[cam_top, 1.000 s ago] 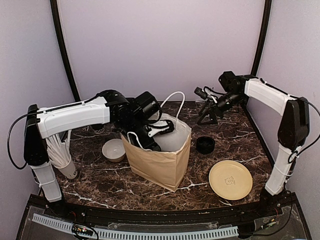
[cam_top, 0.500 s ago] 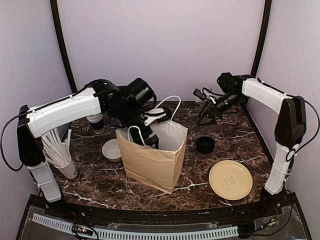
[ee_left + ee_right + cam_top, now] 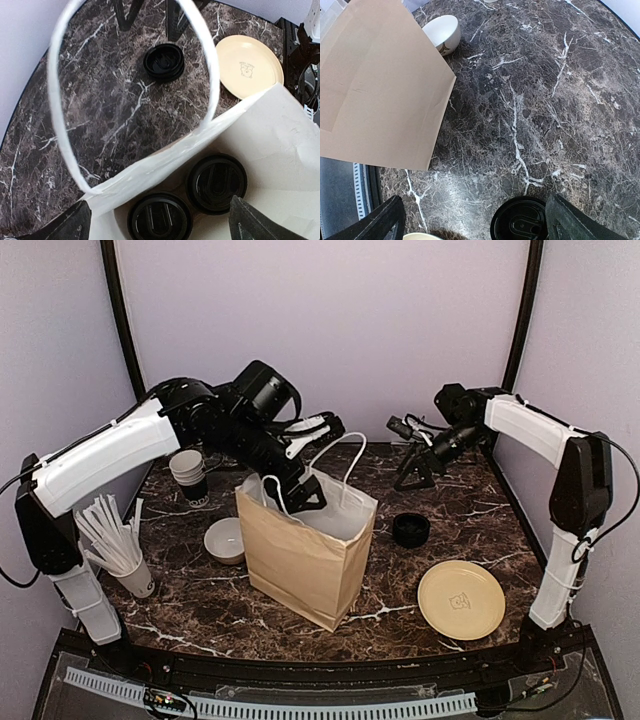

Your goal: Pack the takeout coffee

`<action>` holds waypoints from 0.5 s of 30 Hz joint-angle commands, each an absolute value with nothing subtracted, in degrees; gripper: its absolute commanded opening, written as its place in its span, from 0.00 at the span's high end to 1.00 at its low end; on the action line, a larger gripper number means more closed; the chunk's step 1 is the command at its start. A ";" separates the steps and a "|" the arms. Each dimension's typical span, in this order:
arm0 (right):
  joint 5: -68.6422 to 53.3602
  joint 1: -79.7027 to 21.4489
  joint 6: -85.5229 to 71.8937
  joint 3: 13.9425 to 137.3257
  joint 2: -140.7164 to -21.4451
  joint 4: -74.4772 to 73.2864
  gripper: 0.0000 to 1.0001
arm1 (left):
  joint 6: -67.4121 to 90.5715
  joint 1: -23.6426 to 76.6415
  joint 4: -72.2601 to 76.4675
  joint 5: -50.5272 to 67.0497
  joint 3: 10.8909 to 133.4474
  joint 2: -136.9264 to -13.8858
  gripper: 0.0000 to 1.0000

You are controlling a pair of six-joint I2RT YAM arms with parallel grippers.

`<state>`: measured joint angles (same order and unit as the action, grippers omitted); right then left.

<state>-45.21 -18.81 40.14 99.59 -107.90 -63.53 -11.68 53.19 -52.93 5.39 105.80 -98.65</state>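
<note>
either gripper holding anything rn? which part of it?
Nothing is held. The left gripper has its jaws open over the paper bag, with the two lidded cups loose inside. The right gripper has its jaws open, empty, above the table.

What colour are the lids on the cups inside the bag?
Black lids, clearest in left wrist view.

The desk (image 3: pixel 470 510) is dark brown marble with white veins. The bag (image 3: pixel 300 565) is tan outside, white inside. The cups (image 3: pixel 216 183) have black lids.

Back wall (image 3: pixel 330 330): plain pale lilac, behind the left pincer (image 3: pixel 318 462) and the right pincer (image 3: pixel 415 478).
Worktop (image 3: pixel 200 605): dark brown marble with white veins, below both.
Corner posts (image 3: pixel 125 340): black, curved.
</note>
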 commanded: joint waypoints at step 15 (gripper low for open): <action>-35.84 -18.99 33.60 97.10 -99.47 -57.16 0.01 | -13.90 52.56 -47.57 1.40 106.26 -86.54 0.02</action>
